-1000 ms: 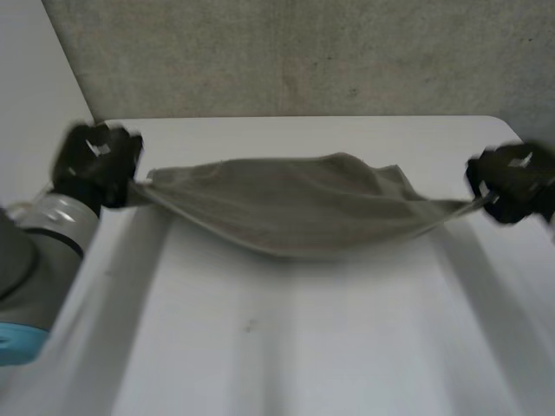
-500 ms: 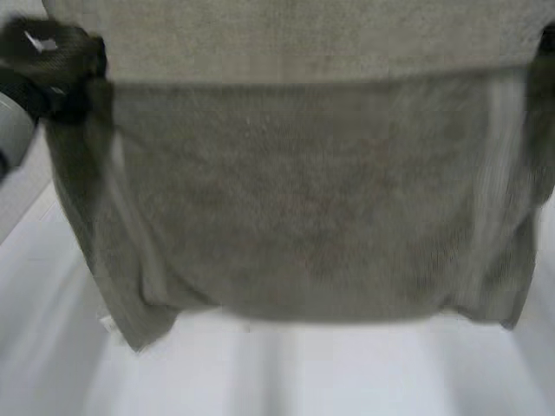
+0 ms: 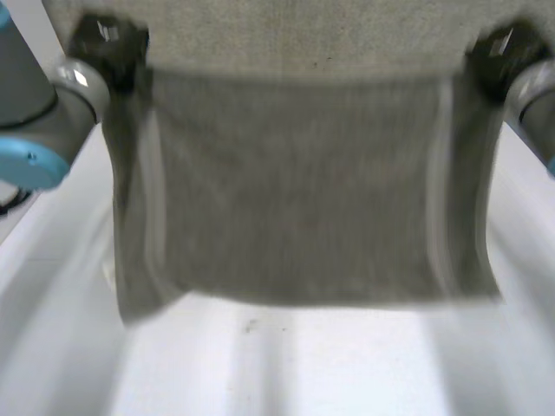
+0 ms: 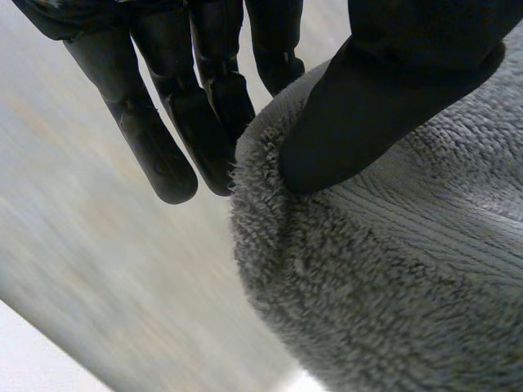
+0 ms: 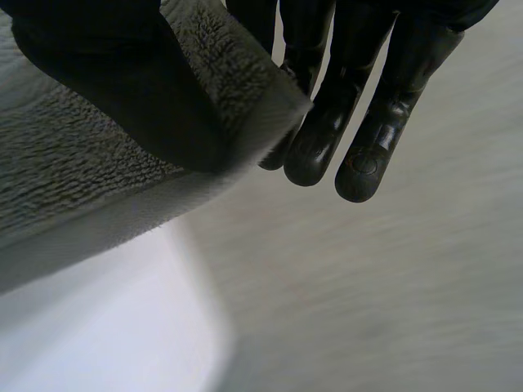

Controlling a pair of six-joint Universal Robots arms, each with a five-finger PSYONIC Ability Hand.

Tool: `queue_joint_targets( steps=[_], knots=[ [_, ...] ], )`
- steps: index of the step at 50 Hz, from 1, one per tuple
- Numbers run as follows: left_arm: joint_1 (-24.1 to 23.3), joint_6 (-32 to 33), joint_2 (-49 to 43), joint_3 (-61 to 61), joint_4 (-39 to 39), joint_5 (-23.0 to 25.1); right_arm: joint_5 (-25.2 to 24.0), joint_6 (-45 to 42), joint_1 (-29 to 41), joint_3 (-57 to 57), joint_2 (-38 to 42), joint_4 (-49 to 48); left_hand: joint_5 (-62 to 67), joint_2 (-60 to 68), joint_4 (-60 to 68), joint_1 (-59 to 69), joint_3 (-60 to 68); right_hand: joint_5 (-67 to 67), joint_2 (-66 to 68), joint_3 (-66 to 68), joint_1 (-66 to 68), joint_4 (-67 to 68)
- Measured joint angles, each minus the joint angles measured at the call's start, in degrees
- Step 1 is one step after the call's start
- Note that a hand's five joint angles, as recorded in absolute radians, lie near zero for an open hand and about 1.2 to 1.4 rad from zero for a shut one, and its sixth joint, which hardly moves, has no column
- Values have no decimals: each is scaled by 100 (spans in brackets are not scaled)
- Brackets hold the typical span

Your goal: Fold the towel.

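White table [image 3: 286,368] | towel [image 3: 295,191] hangs, farther off than before | left hand [image 3: 108,43], right hand [image 3: 499,54] pinch corners

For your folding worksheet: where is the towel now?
In the head view the towel hangs over the table, its top corners pinched by the left hand and right hand.

Fluffy grey terry-cloth towel [image 3: 295,191], smooth white table [image 3: 286,364], rough speckled grey wall [image 3: 286,35]
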Motion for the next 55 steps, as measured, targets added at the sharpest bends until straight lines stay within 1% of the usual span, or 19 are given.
queue_joint_targets(
  steps=[3,5,6,7,8,12,14,16,19,25,29,33,37,42,46,47,48,52,55],
  knots=[
    [-110,-27,222,420,556,-21,149,249,34,-423,-265,-856,0,0,0,11,0,0,0,0,0,0],
    [-164,-64,401,521,918,-41,199,417,39,-501,-453,-1314,0,0,0,11,0,0,0,0,0,0],
    [-205,-130,591,515,1281,-74,227,601,37,-464,-660,-1740,0,0,0,11,0,0,0,-1,0,0],
    [-205,-130,591,515,1281,-74,227,601,37,-464,-660,-1740,0,0,0,11,0,0,0,-1,0,0],
    [-241,-252,849,396,1736,-128,241,847,32,-281,-941,-2216,0,0,0,13,0,0,0,0,0,0],
    [-252,-618,1295,-166,2456,-230,209,1241,14,273,-1385,-2801,6,0,1,13,0,6,0,0,0,0],
    [-236,-879,1464,-675,2718,-263,121,1417,2,762,-1557,-2941,26,1,0,37,0,8,0,0,0,0],
    [-225,-991,1515,-934,2799,-270,55,1476,-1,1022,-1609,-2964,26,1,1,37,0,9,0,0,0,0],
    [-205,-1198,1555,-1724,2905,-259,-150,1566,-12,1727,-1648,-2948,26,1,1,38,3,10,0,0,0,0],
    [-199,-1267,1325,-2833,3054,-221,-512,1592,-38,2769,-1502,-2865,28,1,1,38,4,11,0,0,0,0],
    [-205,-1237,906,-3505,3324,-210,-812,1560,-47,3428,-1202,-2813,28,1,1,38,4,11,0,0,0,0],
    [-206,-1202,372,-3999,3567,-212,-1015,1503,-52,3851,-777,-2654,28,1,1,38,4,11,0,0,0,0],
    [-204,-1169,-4,-4355,3642,-218,-1082,1366,-59,4021,-366,-2244,28,2,1,38,4,11,0,0,0,0],
    [-194,-980,7,-4813,3538,-224,-1064,1066,-145,4067,-200,-1462,28,1,1,38,4,11,0,0,0,0],
    [-146,-631,369,-5290,3287,-228,-1038,838,-280,4095,-370,-719,28,1,1,38,4,11,0,0,0,0],
    [-97,-472,591,-5503,3138,-234,-1037,767,-348,4130,-520,-372,28,1,1,38,4,11,0,0,0,0],
    [-73,-409,689,-5588,3071,-237,-1038,744,-374,4146,-582,-247,28,1,1,38,4,11,0,0,0,0],
    [105,-84,1462,-6140,2493,-261,-1072,562,-577,4319,-1064,601,28,2,1,38,4,11,0,0,0,0],
    [221,77,2222,-6557,1737,-259,-1104,221,-784,4561,-1600,1333,28,2,1,38,4,11,0,0,0,0]
  ],
)
